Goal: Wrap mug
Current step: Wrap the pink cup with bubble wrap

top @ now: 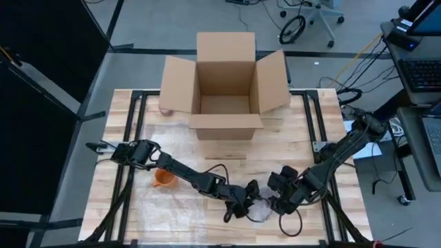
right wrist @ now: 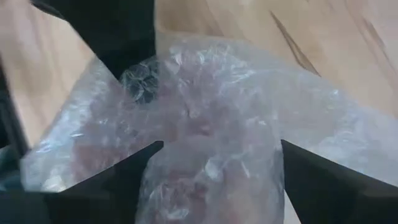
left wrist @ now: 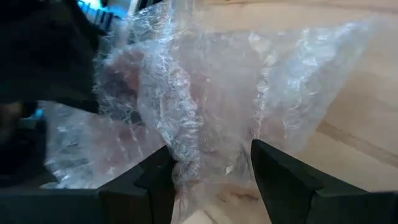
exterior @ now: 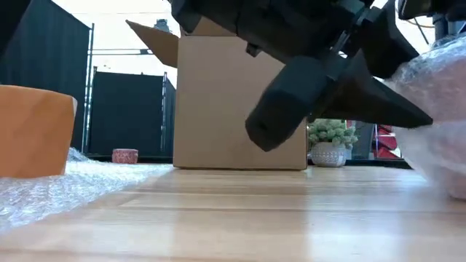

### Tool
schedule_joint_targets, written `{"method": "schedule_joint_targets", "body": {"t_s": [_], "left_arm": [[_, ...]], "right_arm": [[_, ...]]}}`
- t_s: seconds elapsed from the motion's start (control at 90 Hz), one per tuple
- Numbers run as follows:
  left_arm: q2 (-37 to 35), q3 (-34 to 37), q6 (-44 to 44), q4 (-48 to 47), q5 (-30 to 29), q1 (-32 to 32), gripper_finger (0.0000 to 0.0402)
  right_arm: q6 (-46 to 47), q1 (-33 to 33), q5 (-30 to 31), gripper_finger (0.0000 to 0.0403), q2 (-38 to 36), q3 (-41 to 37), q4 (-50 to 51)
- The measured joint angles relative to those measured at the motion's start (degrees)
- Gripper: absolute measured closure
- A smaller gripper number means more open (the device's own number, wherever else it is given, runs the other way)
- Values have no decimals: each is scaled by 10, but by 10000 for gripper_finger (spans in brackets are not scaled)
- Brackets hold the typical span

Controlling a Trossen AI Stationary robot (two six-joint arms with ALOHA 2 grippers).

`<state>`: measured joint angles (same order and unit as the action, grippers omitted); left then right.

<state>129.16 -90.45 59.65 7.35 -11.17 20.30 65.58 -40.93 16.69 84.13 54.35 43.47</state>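
A pinkish mug bundled in clear bubble wrap (top: 260,209) lies near the table's front edge between my two grippers. My left gripper (top: 242,202) comes at it from the left and stands open, with loose wrap (left wrist: 211,124) between its fingers. My right gripper (top: 279,198) comes from the right and is shut around the bundle (right wrist: 211,155). The low view shows the bundle (exterior: 440,109) at the right, its underside low at the table. A bare orange mug (top: 163,179) stands to the left on a flat sheet of bubble wrap (top: 189,200). My left gripper has a standing fold of the bundle's loose wrap (left wrist: 181,152) against the inner side of one finger (left wrist: 158,180). The other finger stands at the wrap's far side; whether it touches cannot be told. My right gripper holds the wrapped mug's rounded body (right wrist: 186,168) between its two wide-set fingers (right wrist: 127,177), and the bundle fills the gap. The fingers come slanting down from the table's right. The wrap is several crumpled layers there.
An open cardboard box (top: 224,89) stands at the table's far middle, flaps spread. A small pink thing (top: 165,110) sits by its left flap. A dark cable loop (top: 293,224) lies near the front edge, under my right gripper. Bare wood lies between box and grippers.
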Motion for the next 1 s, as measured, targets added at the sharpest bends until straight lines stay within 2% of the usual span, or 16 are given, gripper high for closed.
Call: {"method": "schedule_joint_targets", "body": {"t_s": [0.156,0.433,0.778,1.0], "left_arm": [[2,2,79,62,-38,6,224],[-2,2,101,125,-94,16,223],[-3,0,97,84,-112,19,223],[-3,0,53,64,-101,15,223]], "right_arm": [[-1,0,5,117,1,-2,2],[0,0,6,117,-11,-1,2],[21,0,-21,117,-92,2,27],[20,5,-17,117,-98,2,8]]}}
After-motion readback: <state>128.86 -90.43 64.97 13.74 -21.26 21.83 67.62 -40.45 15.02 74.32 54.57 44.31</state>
